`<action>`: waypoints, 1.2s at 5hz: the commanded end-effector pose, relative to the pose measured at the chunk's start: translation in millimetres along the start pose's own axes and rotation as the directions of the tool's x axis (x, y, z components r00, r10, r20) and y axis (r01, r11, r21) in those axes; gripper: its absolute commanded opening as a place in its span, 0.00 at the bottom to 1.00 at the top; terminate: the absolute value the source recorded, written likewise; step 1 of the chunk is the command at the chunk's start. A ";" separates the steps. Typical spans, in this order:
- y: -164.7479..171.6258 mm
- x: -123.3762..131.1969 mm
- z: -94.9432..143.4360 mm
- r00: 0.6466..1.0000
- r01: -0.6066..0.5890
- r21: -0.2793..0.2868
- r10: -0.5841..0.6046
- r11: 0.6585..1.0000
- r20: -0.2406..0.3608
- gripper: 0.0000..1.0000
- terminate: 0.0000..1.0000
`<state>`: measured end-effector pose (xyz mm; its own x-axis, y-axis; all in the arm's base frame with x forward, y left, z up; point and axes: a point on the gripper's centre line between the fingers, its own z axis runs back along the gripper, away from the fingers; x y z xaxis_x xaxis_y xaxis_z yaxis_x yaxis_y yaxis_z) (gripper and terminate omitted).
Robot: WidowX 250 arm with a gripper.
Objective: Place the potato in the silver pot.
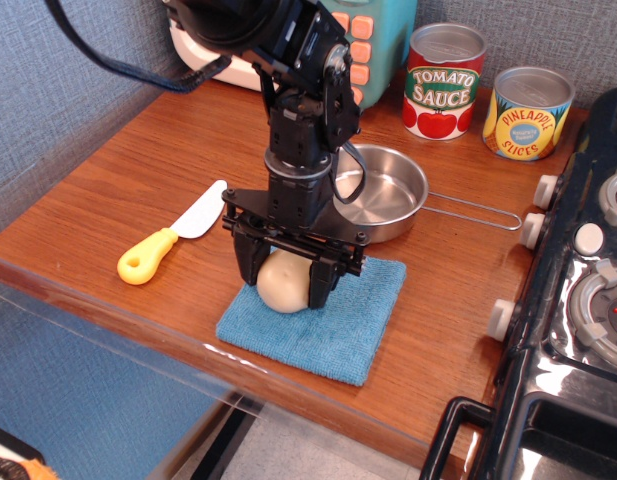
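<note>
The pale beige potato (pixel 284 278) lies on a blue cloth (pixel 328 325) near the counter's front edge. My gripper (pixel 285 293) points straight down over it. Its two black fingers (pixel 251 265) stand on the potato's left and right sides and press against it. The potato still rests on the cloth. The silver pot (pixel 393 190) stands just behind and to the right of the cloth, empty, with its wire handle (pixel 478 212) pointing right. My arm hides the pot's left rim.
A yellow-handled toy knife (pixel 163 245) lies left of the cloth. A tomato sauce can (pixel 444 82) and a pineapple can (pixel 528 113) stand at the back. A teal toy appliance (pixel 373 40) is behind my arm. A black stove (pixel 578 290) borders the counter on the right.
</note>
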<state>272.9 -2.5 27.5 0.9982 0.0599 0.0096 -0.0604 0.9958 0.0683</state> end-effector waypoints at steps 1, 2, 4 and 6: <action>-3.5 32.3 67.0 0.984 0.003 -0.058 0.007 0.998 0.180 0.00 0.00; 2.1 55.2 73.2 0.981 -0.014 -0.064 0.026 0.998 0.190 0.00 0.00; -1.4 59.1 64.9 0.982 -0.040 -0.111 0.059 0.993 0.178 1.00 0.00; -27.1 27.0 54.1 0.989 -0.040 -0.079 0.051 0.996 0.139 1.00 0.00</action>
<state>297.9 -31.4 65.3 0.9894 0.1047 0.1006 -0.1052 0.9944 -0.0003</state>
